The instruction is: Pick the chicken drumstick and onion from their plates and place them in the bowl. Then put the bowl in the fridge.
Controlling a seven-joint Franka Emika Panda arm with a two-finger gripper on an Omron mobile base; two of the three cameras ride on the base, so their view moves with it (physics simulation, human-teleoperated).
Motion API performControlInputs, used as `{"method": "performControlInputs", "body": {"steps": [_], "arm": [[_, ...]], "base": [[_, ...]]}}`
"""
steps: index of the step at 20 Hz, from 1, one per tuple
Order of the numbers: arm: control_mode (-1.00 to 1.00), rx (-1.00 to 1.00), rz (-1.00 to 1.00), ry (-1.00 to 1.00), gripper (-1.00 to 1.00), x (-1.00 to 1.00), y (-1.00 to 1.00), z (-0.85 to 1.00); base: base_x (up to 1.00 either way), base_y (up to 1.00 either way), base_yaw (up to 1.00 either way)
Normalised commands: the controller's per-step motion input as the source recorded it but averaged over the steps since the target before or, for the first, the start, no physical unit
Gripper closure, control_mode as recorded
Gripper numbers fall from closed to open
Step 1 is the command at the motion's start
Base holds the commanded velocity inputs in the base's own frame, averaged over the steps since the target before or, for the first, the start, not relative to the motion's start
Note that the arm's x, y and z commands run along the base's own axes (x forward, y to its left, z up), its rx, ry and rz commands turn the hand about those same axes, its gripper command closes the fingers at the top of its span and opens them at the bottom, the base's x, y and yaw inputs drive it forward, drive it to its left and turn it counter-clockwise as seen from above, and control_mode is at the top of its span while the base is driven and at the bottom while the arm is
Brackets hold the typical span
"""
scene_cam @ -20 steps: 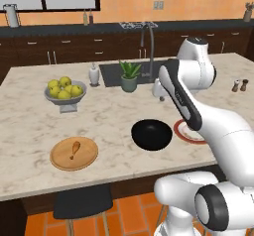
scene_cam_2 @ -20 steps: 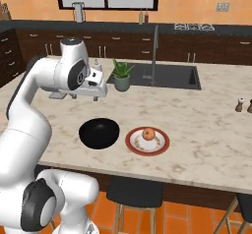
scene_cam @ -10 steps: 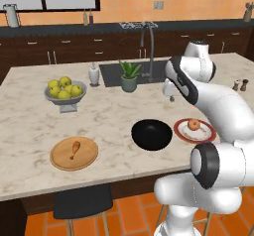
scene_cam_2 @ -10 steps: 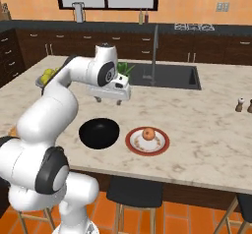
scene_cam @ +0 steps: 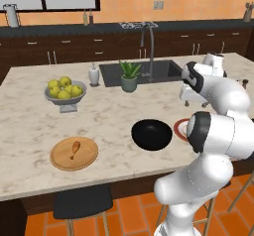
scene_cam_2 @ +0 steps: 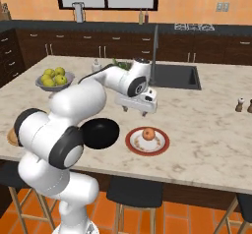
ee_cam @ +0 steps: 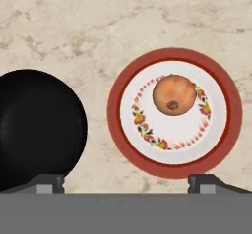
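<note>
I see my jaws spread wide over the white plate point(ee_cam: 174, 164), where the onion point(ee_cam: 174, 95) sits, with the black bowl point(ee_cam: 37, 130) just beside it on the worktop point(ee_cam: 74, 26).

One black bowl point(scene_cam: 151, 134), empty. Two plates: a wooden one point(scene_cam: 74, 153) with one drumstick point(scene_cam: 74, 149), and a red-rimmed white one point(scene_cam_2: 147, 141) with one onion point(scene_cam_2: 147, 133). One grey fruit bowl point(scene_cam: 64, 97) of yellow-green apples point(scene_cam: 63, 88), at least five. One potted plant point(scene_cam: 129, 75). One soap bottle point(scene_cam: 94, 74). Two shakers point(scene_cam_2: 244, 104). One faucet point(scene_cam: 149, 40).
</note>
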Motion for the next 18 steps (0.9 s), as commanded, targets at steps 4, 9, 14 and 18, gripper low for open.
{"method": "performControlInputs", "body": {"steps": [4, 9, 14, 18], "arm": [[-1.0, 0.0, -0.07, 0.04, -1.0, 0.0, -0.16, -0.41], [-1.0, 0.0, 0.0, 0.0, -1.0, -0.02, -0.04, -0.49], [-1.0, 0.0, 0.0, 0.0, -1.0, 0.01, -0.27, -0.36], [-1.0, -0.01, 0.0, 0.0, -1.0, 0.33, -0.28, -0.47]], "base": [[0.0, 0.0, 0.0], [0.0, 0.0, 0.0], [0.0, 0.0, 0.0], [0.0, 0.0, 0.0]]}}
